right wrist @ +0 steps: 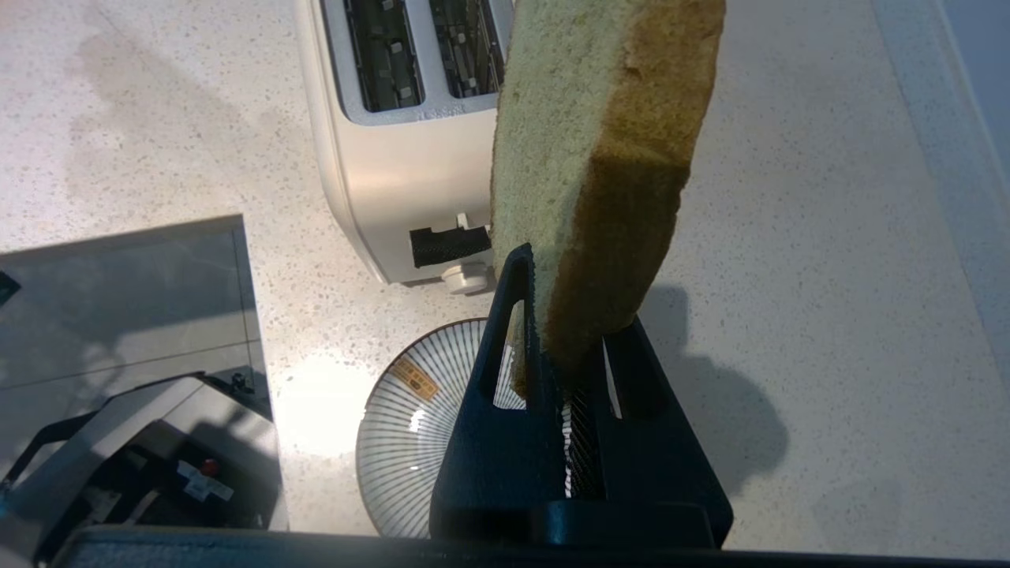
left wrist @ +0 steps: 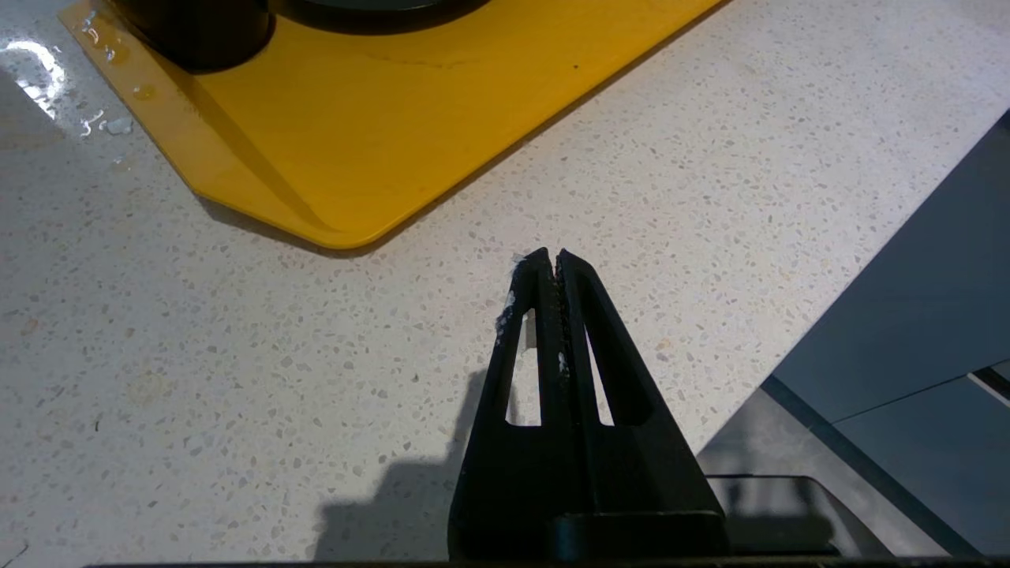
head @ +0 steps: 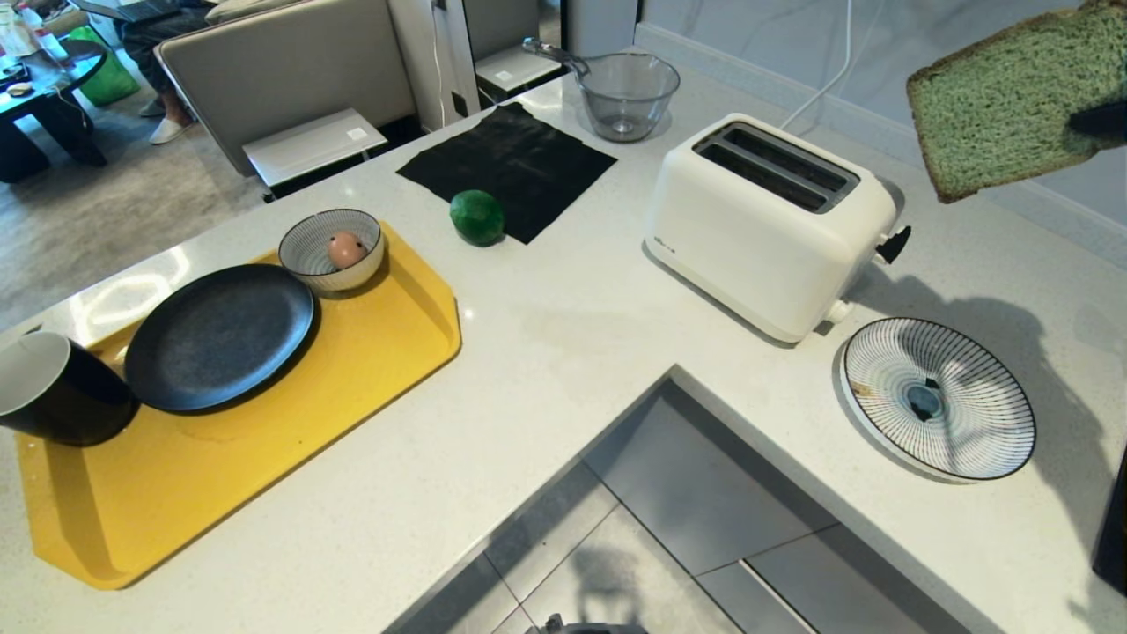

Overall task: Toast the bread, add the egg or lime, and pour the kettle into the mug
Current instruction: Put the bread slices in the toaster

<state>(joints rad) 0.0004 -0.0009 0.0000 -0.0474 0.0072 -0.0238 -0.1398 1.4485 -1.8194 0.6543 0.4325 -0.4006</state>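
My right gripper (right wrist: 574, 293) is shut on the lower end of the bread (right wrist: 600, 134), a thick pale green slice with a brown crust. It hangs in the air to the right of the white toaster (head: 766, 220) and above its level; both slots are empty. In the head view the bread (head: 1004, 106) fills the top right corner. The lime (head: 476, 217) lies on the counter by a black cloth. The egg (head: 346, 249) sits in a small striped bowl. The black mug (head: 53, 396) stands on the yellow tray (head: 264, 458). My left gripper (left wrist: 552, 254) is shut and empty, over the counter. The kettle is at the back of the counter.
A striped plate (head: 938, 398) lies empty in front of the toaster's lever end. A black plate (head: 220, 335) rests on the tray, and the glass kettle (head: 627, 92) stands at the back. The counter has a notch with floor tiles (head: 687, 511) below. A dark shape (head: 1114, 528) cuts the right edge.
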